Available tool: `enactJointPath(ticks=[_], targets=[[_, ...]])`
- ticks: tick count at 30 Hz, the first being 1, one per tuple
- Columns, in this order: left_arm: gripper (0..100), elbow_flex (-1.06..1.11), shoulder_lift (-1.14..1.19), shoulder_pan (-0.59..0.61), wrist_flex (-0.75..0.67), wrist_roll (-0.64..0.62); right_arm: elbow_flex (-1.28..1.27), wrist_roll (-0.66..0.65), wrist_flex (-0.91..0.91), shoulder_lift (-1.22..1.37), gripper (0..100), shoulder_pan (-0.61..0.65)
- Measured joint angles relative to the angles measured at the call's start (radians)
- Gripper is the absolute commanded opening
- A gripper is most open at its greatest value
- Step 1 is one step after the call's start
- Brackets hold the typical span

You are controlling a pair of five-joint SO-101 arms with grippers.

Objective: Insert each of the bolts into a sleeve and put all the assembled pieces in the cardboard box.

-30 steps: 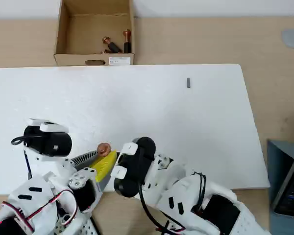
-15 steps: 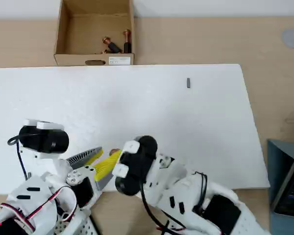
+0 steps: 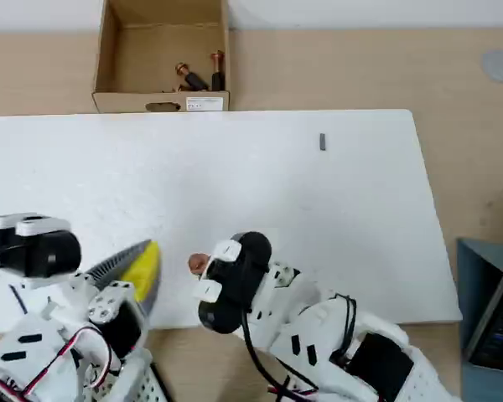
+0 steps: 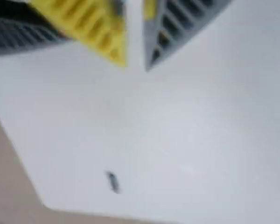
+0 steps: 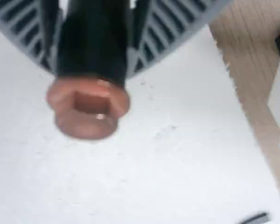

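Observation:
My right gripper [image 5: 92, 70] is shut on a black sleeve [image 5: 93, 42], and the copper bolt head [image 5: 87, 108] sticks out of the sleeve's end just above the white mat. From above, that bolt head [image 3: 199, 264] pokes out beside the right arm's wrist near the mat's front edge. My left gripper [image 3: 147, 248], with one yellow and one grey finger, hangs to the left of it. In its own view the left gripper [image 4: 134, 63] has a narrow gap and holds nothing. The cardboard box [image 3: 105, 59] at the back left contains at least three assembled pieces [image 3: 199, 74].
The white mat [image 3: 318, 234] covers most of the wooden table. A small dark piece [image 3: 322, 141] lies on it at the back right, also seen as a dark piece [image 4: 113, 182] from the left wrist. A dark device [image 3: 490, 310] sits at the right edge.
The left gripper let go of the bolt's end and drew back to the left. The right gripper keeps the sleeve with the bolt in it and has barely moved.

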State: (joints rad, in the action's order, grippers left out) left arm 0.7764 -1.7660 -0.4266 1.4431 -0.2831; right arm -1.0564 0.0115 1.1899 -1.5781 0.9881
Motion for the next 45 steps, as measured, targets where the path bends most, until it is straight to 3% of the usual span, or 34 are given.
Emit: enactJointPath(ticks=[8,16,27,38,45], targets=[[0,0.068,0.0,0.302,0.0,0.227,0.0,0.02,0.0,0.0,0.9,-0.273],[0,0.391,0.002,0.552,-0.08,0.261,0.0,0.152,-0.006,0.0,0.9,-0.511],[0,0.723,0.006,0.586,-0.341,0.261,0.086,0.25,-0.017,0.066,0.9,-0.577],[0,0.867,0.008,0.586,-0.476,0.261,0.52,0.287,-0.02,0.562,0.9,-0.626],[0,0.893,0.008,0.569,-0.488,0.261,0.704,0.273,-0.135,0.864,0.9,-0.626]])
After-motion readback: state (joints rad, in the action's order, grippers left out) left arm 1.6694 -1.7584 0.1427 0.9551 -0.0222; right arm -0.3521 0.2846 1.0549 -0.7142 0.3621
